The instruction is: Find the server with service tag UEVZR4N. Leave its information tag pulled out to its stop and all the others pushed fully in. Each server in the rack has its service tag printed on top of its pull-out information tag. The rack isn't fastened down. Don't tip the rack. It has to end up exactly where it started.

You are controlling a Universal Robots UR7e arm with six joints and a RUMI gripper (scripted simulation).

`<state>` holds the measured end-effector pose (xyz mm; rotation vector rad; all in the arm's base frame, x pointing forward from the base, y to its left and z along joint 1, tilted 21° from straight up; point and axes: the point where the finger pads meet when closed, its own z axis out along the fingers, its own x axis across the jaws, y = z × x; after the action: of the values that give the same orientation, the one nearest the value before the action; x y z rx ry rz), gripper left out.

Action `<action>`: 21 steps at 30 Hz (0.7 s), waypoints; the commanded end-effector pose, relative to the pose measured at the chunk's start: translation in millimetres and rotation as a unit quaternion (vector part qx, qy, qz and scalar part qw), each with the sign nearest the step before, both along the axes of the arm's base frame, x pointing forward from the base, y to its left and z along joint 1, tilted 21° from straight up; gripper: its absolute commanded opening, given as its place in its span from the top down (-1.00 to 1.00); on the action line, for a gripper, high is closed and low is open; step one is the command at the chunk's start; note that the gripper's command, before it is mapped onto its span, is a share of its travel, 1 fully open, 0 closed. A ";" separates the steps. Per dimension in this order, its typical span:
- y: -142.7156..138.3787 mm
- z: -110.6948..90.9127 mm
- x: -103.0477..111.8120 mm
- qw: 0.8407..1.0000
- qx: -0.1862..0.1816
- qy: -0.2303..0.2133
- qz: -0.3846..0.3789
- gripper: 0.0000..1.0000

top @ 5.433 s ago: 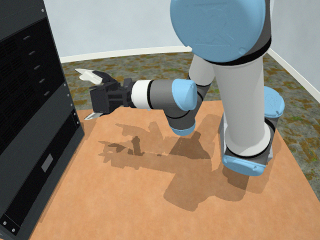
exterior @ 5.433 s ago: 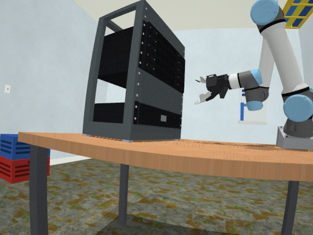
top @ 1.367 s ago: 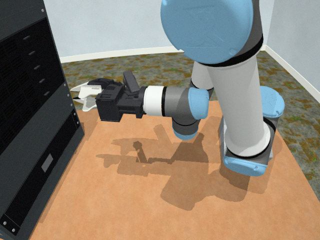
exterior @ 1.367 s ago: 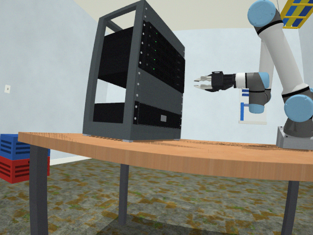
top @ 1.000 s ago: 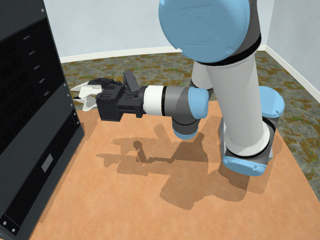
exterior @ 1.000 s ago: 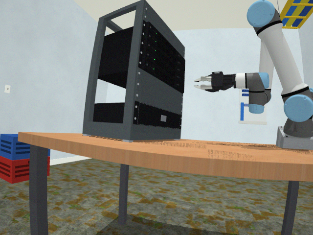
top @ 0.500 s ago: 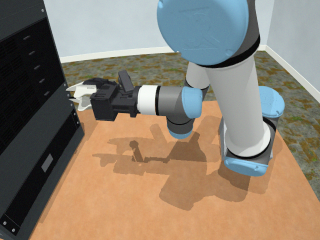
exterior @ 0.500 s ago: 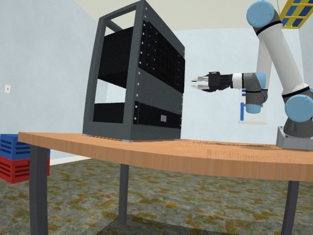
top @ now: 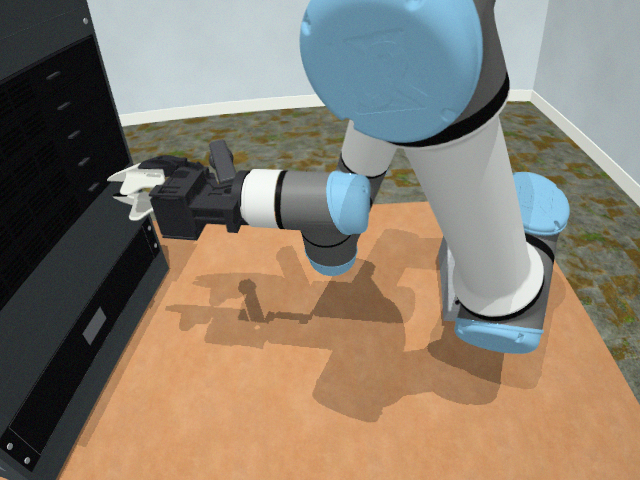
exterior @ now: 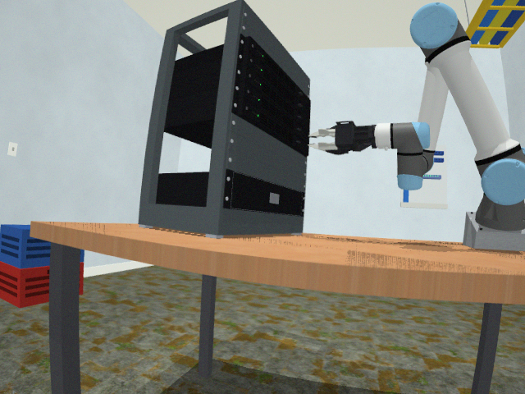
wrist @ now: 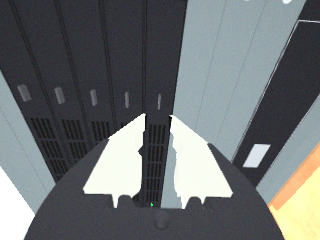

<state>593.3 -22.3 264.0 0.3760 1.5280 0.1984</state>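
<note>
The dark grey rack (top: pixel 62 258) (exterior: pixel 254 148) (wrist: pixel 210 75) stands on the table at the left. It holds several stacked black servers, each with a small grey information tag on its front. All the tags look pushed in. The lowest server's tag (top: pixel 93 186) (wrist: pixel 159 101) lies just ahead of my gripper (top: pixel 117 188) (exterior: pixel 310 141) (wrist: pixel 157 117). The gripper points at the rack face, a short way off it. Its white fingers are drawn in to a narrow gap with nothing between them. No tag text can be read.
A black lower unit with a grey label (top: pixel 94 325) (exterior: pixel 274 197) (wrist: pixel 257 155) sits at the rack's bottom. The arm's base (top: pixel 496 310) (exterior: pixel 491 237) stands on the wooden table (top: pixel 310 413) (exterior: pixel 296 267). Blue and red crates (exterior: pixel 25 271) are on the floor.
</note>
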 end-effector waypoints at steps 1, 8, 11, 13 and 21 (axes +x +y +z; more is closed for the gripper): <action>-2.0 -1.9 14.5 1.000 0.001 0.002 -0.001 0.69; -2.4 -1.9 18.0 1.000 0.001 0.002 -0.001 0.69; -2.9 -1.7 17.8 1.000 0.001 0.002 -0.001 0.69; -2.8 -2.1 17.2 1.000 0.001 0.003 -0.002 0.69; -2.7 -2.2 17.1 1.000 0.001 0.003 -0.001 0.69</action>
<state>610.1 -25.5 262.7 0.3805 1.5311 0.1962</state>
